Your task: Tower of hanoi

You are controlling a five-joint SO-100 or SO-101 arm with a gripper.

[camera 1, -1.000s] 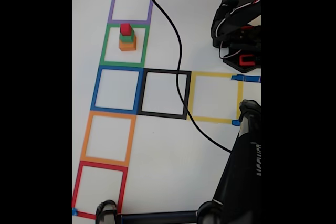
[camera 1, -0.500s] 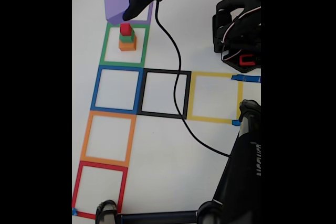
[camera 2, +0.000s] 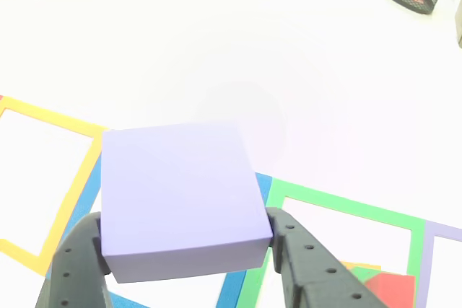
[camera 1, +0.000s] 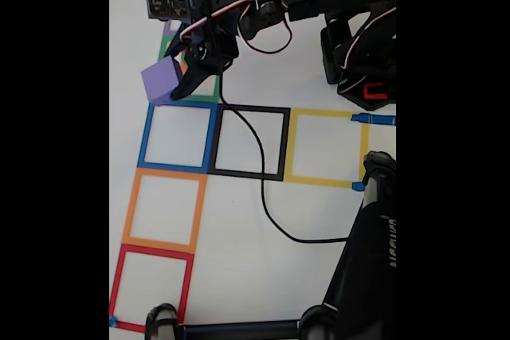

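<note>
In the fixed view, the black arm reaches in from the upper right across the white table (camera 1: 239, 220), and its end effector (camera 1: 177, 79) is clamped on the big plain purple cube (camera 1: 160, 79). The cube hangs tilted, lifted off the table, over the left edge of the green tape-outlined square (camera 1: 215, 95) and just above the top left corner of the blue tape-outlined square (camera 1: 148, 137). The arm covers most of the green square, so I cannot make out what stands inside it from here. A black cable (camera 1: 263, 189) trails from the arm down across the black tape-outlined square (camera 1: 284, 145). To the right lies a yellow tape-outlined square (camera 1: 327, 115), and below the blue one an orange tape-outlined square (camera 1: 163, 173) and a red tape-outlined square (camera 1: 151, 252).

In the other view, the purple cube (camera 2: 180, 203) sits between two dark perforated fingers (camera 2: 299, 265), both pressed against its sides. At the lower right, a small red cube (camera 2: 393, 290) peeks in with a sliver of an orange cube (camera 2: 361, 267) beside it, inside the green outline (camera 2: 346, 204).
</note>
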